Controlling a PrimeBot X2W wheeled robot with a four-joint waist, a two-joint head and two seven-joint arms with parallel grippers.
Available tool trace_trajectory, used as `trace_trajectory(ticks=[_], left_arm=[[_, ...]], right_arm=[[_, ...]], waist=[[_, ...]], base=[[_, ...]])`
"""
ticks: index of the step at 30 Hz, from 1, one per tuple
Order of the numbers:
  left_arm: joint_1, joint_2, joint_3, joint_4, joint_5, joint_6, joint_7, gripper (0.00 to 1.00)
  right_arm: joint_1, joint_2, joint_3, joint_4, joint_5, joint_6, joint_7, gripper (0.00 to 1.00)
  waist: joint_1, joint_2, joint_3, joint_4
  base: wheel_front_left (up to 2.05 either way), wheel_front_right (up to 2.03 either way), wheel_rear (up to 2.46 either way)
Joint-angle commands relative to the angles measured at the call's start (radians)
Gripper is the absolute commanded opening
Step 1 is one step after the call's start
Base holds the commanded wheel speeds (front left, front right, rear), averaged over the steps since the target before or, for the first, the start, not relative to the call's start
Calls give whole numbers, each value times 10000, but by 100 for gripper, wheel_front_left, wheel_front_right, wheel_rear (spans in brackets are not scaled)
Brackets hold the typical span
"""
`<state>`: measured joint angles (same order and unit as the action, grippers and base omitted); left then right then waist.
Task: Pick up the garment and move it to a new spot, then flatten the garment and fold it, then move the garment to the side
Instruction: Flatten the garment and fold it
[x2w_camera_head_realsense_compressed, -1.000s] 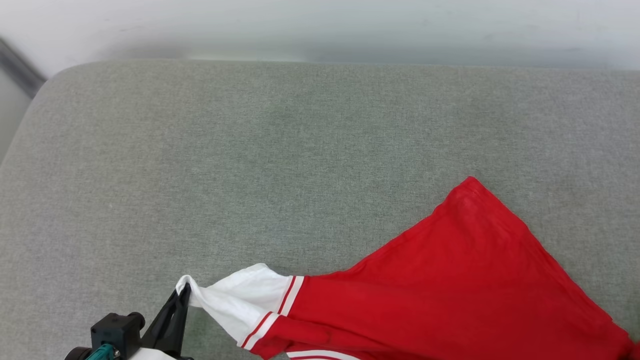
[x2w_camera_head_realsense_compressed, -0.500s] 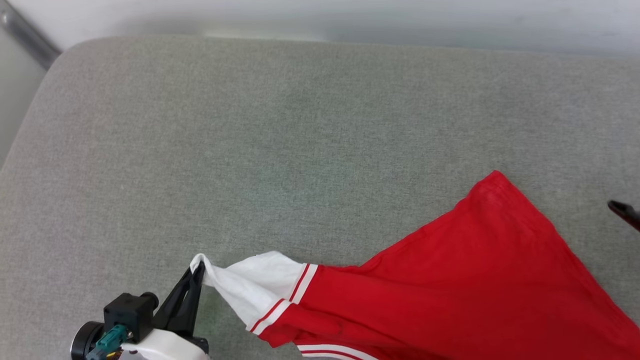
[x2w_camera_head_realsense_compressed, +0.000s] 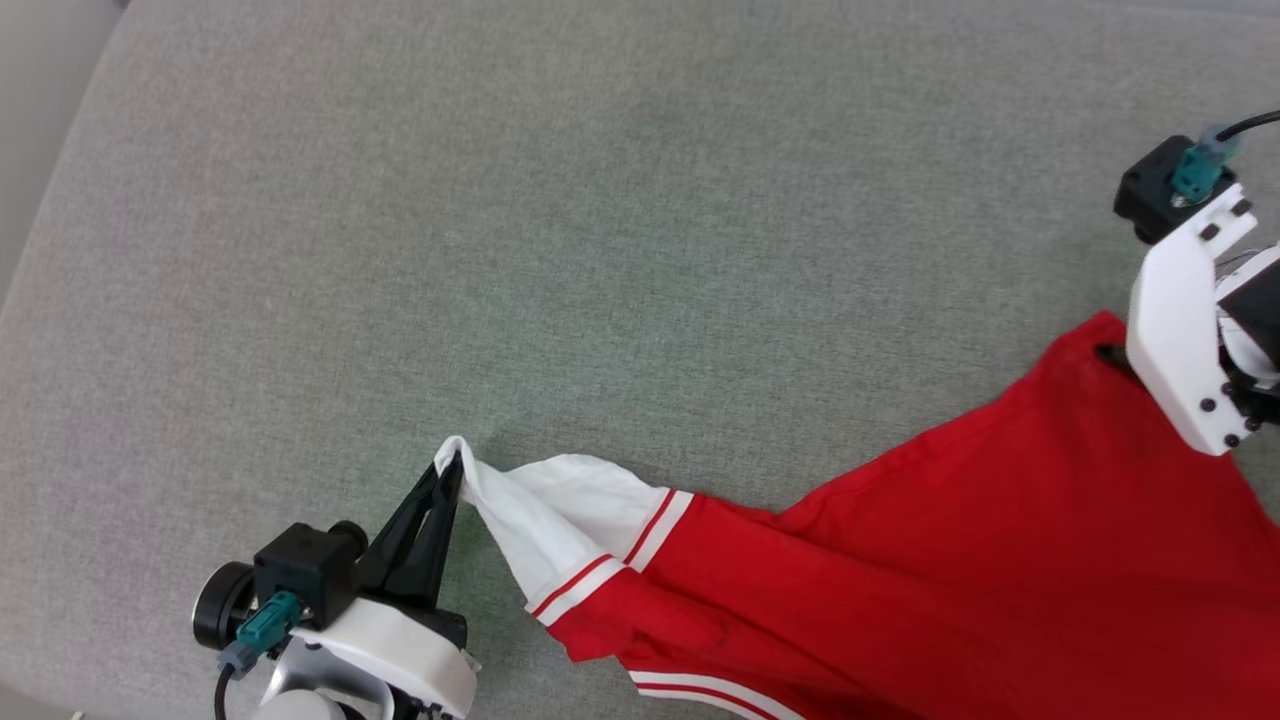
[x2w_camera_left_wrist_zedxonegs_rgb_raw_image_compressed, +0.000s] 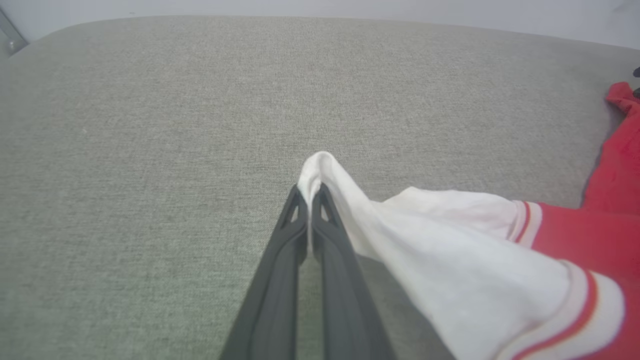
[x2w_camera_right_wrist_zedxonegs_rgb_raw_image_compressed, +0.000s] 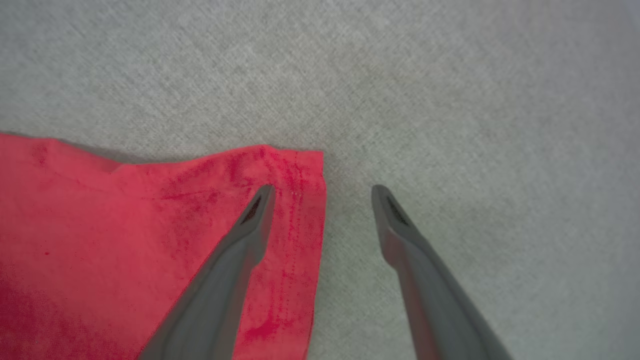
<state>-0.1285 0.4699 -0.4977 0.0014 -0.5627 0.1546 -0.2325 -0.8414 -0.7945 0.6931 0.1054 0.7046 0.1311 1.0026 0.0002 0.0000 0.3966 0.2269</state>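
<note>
**Left jaws clenched on the sleeve, right jaws spread over the red corner**

The garment (x2w_camera_head_realsense_compressed: 950, 560) lies on the grey-green cushion (x2w_camera_head_realsense_compressed: 450, 220), stretched slantwise between my two arms. My left jaws are clenched on the tip of its white sleeve (x2w_camera_head_realsense_compressed: 560, 510). In the left wrist view my two dark fingers (x2w_camera_left_wrist_zedxonegs_rgb_raw_image_compressed: 280, 280) lie almost together, with a fold of white cloth pinched between their tips and bunched just past them. From that pinch the sleeve runs back to its red-and-white striped trim (x2w_camera_head_realsense_compressed: 610, 560), and the red body spreads from there toward my right side.

My right jaws are released and stand wide apart. In the right wrist view one finger (x2w_camera_right_wrist_zedxonegs_rgb_raw_image_compressed: 245, 240) sits over the red corner (x2w_camera_right_wrist_zedxonegs_rgb_raw_image_compressed: 295, 170) and the other over bare cushion just beside the hem — the cloth's edge falls between them. I cannot tell whether the finger over the corner presses on the fabric or hangs just above it.

From the head view, my white wrist housing (x2w_camera_head_realsense_compressed: 1185, 330) covers nearly all of the right fingers, and a small dark tip (x2w_camera_head_realsense_compressed: 1108, 353) pokes out at the garment's far corner. The garment's lower part runs off the bottom edge of that view and its right side passes under my right wrist, so I cannot make out its full outline, nor which face is up.
</note>
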Motion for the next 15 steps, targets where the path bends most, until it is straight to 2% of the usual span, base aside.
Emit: trace_trajectory(ticks=[1,8,9,10,11,15], left_arm=[[-139,-28,9,3,65,-23,-61,0],[-442,-224,-64,138,130,-108,-132,0],[-442,-234,-63,172,124,-111,-143,0],[-421,-239,-47,213,113,-98,-149,0],[-390,-239,-21,250,100,-77,-164,0],[-329,-186,70,379,117,5,-194,0]], right_arm=[[-146,100,178,180,46,-6,-60,100],[66,25,2121,1260,434,-2,-370,100],[54,31,2275,1326,498,-1,-556,91],[18,59,2338,1382,562,-2,-835,11],[-68,68,2386,1443,630,-2,-1061,0],[-565,49,2208,1588,827,-4,-2321,0]], waist=[[-2,0,268,197],[-2,0,569,400],[-2,0,555,393],[-2,0,514,369],[-2,0,449,338],[-2,0,-39,190]], base=[[0,0,0],[0,0,0],[0,0,0],[0,0,0],[0,0,0],[0,0,0]])
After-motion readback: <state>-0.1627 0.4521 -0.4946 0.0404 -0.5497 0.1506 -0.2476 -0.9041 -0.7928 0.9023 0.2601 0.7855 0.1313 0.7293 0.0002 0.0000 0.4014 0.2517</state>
